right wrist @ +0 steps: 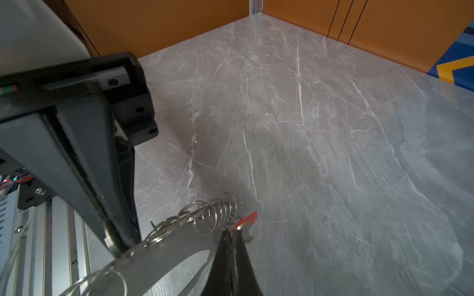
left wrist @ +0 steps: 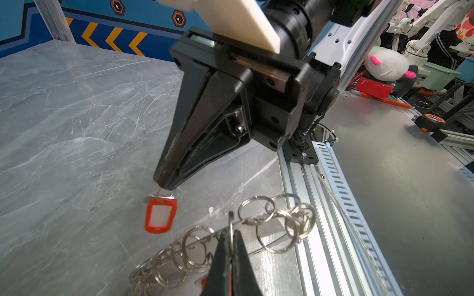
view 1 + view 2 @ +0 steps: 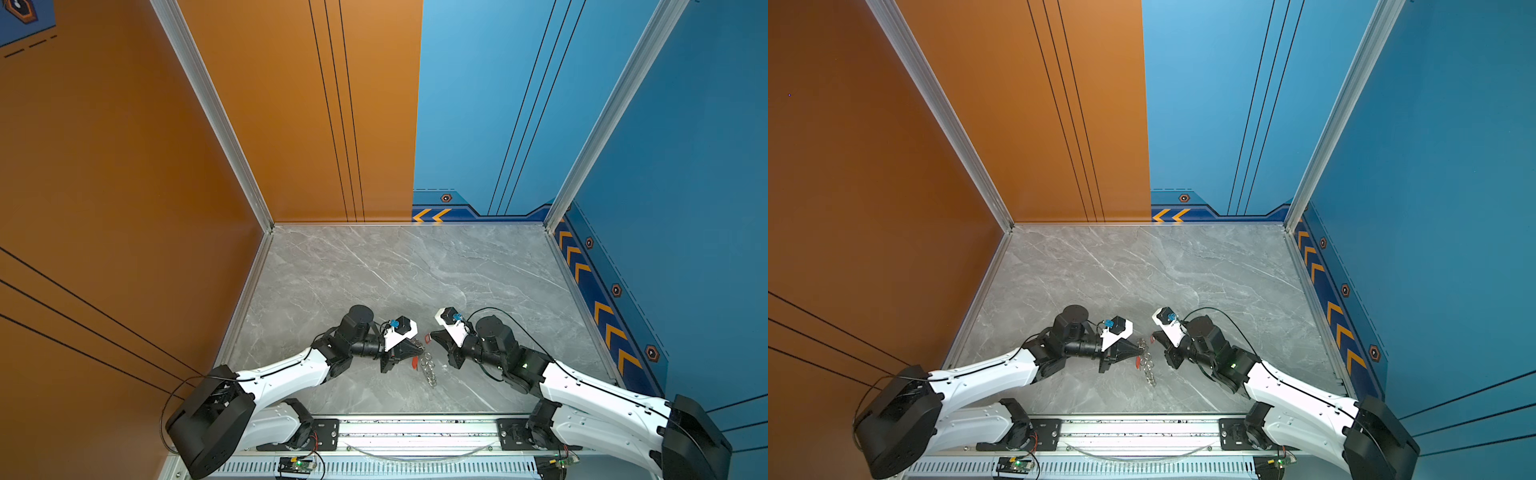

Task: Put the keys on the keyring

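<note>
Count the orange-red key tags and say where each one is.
2. One orange-red tag hangs from the right tool. A second tag sits beside the left tool, partly hidden. More could be hidden.

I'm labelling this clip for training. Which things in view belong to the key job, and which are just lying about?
Part of the job: keyring, pinched by the left hand; red-tagged key, held in the right hand; second red tag by the keyring.

Just lying about, beyond the table: plush toy, red box, tape measure, green bin.
</note>
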Tool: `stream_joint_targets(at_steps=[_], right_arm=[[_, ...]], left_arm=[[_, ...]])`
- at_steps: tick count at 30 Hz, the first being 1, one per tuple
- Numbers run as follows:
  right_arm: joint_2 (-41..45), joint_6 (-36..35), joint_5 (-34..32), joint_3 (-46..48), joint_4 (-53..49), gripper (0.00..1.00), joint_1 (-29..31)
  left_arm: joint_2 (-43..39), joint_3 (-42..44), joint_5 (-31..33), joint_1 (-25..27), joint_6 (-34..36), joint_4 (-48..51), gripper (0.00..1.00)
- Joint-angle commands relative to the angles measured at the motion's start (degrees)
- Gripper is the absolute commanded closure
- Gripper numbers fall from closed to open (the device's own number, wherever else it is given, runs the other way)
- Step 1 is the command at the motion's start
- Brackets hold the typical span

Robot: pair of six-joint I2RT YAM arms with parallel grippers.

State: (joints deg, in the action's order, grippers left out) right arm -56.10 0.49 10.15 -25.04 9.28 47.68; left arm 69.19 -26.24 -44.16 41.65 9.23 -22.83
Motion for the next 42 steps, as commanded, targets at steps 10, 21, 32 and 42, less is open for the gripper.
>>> stream_joint_targets(at_steps=[10,21,32,42], right_arm=[[6.2,1.7,12.1,3.8,7.8,1.0,-3.8],[8.2,-1.2,18.4,7.8,15.1,1.0,-3.5],[8.0,-1.7,21.9,10.4,22.7,1.0,-2.3],[3.0,-3.4,19.8,10.2,26.8,1.0,0.3]], left_arm=[[1.1,-0.2,-2.5,-0.2,-0.5,-1.4,1.0],[0.5,0.0,-1.5,-0.5,-1.1,-1.4,1.0],[1.5,-0.5,-3.2,-0.6,-1.5,-1.4,1.0],[2.1,-0.8,-6.1,-0.3,-1.6,-1.4,1.0]])
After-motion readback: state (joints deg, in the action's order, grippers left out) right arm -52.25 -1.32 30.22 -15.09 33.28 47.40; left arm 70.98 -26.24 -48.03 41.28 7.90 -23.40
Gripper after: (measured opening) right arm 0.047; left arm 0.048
